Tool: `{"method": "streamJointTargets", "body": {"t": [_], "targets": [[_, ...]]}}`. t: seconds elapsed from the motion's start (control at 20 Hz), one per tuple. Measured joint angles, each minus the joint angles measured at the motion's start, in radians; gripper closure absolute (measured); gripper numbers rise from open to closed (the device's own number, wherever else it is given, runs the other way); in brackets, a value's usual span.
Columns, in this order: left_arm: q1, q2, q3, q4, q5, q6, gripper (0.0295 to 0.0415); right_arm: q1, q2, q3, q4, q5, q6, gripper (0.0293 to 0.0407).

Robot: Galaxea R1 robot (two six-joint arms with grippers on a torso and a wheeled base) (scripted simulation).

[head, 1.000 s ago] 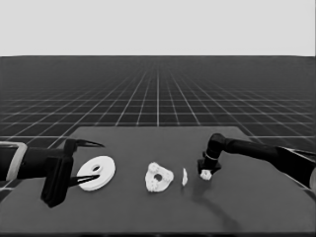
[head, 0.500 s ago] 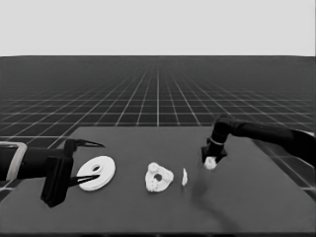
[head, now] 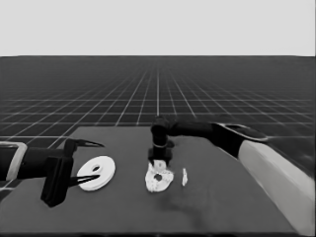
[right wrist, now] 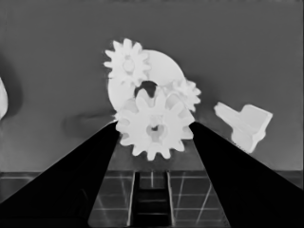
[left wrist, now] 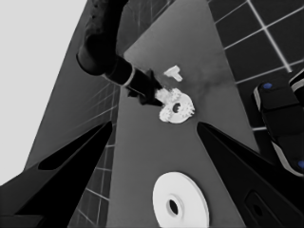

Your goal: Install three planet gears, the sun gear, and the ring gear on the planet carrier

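The planet carrier, the smaller round part [head: 159, 180] [right wrist: 164, 71], lies mid-table with three small gears [right wrist: 127, 61] [right wrist: 188, 93] on it. My right gripper [head: 160, 160] [right wrist: 154, 124] hangs just above it, shut on a fourth toothed gear [right wrist: 153, 128] [head: 159, 164]. In the left wrist view the right gripper [left wrist: 145, 90] shows at the edge of that stack [left wrist: 176, 108]. The ring gear, the larger round part [head: 97, 173] [left wrist: 180, 199], lies flat at the left. My waiting left gripper [head: 98, 161] [left wrist: 154, 124] stands open over it, not holding it.
A thin white piece [head: 184, 177] [right wrist: 244, 124] [left wrist: 173, 72] lies just right of the smaller round part. The right arm's pale grey forearm [head: 276, 173] fills the lower right of the head view. Dark machinery with blue lights [left wrist: 280, 123] shows past the table's edge.
My right gripper has carried the gear leftward, from right of the thin white piece to over the smaller round part. The left arm has not moved.
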Motion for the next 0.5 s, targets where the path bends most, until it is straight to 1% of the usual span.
{"method": "streamJointTargets", "body": {"t": [0.2, 0.25, 0.3, 0.4, 0.5], "targets": [[0.000, 0.000, 0.000, 0.000, 0.000, 0.000, 0.0326, 0.000, 0.031, -0.043, 0.000, 0.001, -0.009, 0.0389], [0.000, 0.000, 0.000, 0.000, 0.000, 0.000, 0.0326, -0.047, 0.039, -0.067, -0.048, 0.014, -0.024, 0.0389], [0.000, 0.000, 0.000, 0.000, 0.000, 0.000, 0.0326, -0.080, 0.044, -0.086, -0.077, 0.023, -0.036, 0.0389], [0.000, 0.000, 0.000, 0.000, 0.000, 0.000, 0.0326, -0.109, 0.051, -0.108, -0.102, 0.034, -0.048, 0.0389], [0.000, 0.000, 0.000, 0.000, 0.000, 0.000, 0.0326, -0.118, 0.053, -0.116, -0.111, 0.038, -0.053, 0.0389]]}}
